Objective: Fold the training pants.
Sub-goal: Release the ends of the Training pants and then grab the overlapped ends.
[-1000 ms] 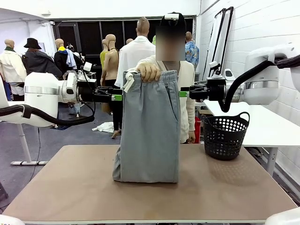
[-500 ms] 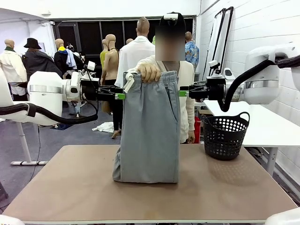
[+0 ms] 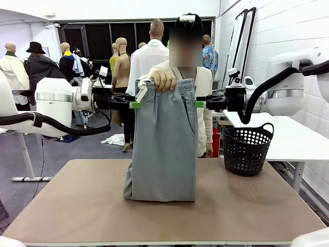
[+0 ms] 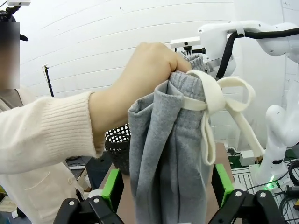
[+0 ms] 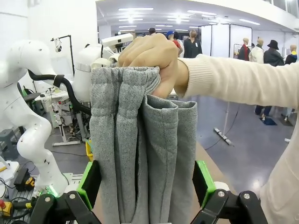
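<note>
Our brown surface (image 3: 77, 206) bears the bunched lower end of the training pants (image 3: 164, 144), which rise upright from it. We see our left tool (image 3: 132, 101) and right tool (image 3: 201, 101) spread wide, each straddling one side edge near the waistband. A person's hand (image 3: 163, 80) grips the waistband from above. A black basket (image 3: 247, 149) stands to the right.

Left gripper (image 3: 134, 100), right gripper (image 3: 200, 100) level, pointing inward, jaws wide apart.
</note>
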{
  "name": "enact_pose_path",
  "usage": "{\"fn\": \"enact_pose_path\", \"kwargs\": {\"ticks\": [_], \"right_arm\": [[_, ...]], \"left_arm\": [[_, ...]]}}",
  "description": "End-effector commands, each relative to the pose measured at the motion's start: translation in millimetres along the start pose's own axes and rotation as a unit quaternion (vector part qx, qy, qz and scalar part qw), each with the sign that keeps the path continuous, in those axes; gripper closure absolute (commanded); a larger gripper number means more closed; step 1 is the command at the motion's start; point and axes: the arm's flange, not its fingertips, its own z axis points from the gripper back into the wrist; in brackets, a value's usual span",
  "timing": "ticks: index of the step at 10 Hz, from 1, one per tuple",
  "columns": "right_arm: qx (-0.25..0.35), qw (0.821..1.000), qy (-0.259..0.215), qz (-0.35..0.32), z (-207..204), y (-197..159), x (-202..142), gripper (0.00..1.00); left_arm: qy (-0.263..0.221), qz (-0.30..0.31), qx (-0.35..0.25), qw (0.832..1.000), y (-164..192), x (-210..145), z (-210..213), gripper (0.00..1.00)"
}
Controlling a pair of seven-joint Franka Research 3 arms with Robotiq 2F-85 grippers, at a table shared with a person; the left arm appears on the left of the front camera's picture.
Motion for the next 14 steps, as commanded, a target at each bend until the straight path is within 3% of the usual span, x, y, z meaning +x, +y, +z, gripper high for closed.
{"fn": "enact_pose_path", "kwargs": {"ticks": [1, 8, 14], "right_arm": [[-0.001, 1.000, -0.002, -0.005, -9, -1, 0, 0.00], [0.036, 0.999, -0.011, -0.021, -6, 16, 1, 0.00], [0.025, 0.999, -0.020, 0.011, -21, 16, -5, 0.00]], "left_arm": [[-0.010, 0.007, -0.009, 1.000, 4, 2, -7, 0.00], [-0.003, 0.022, -0.018, 1.000, 7, -3, -14, 0.00], [0.005, 0.016, -0.026, 1.000, 3, 2, -27, 0.00]]}}
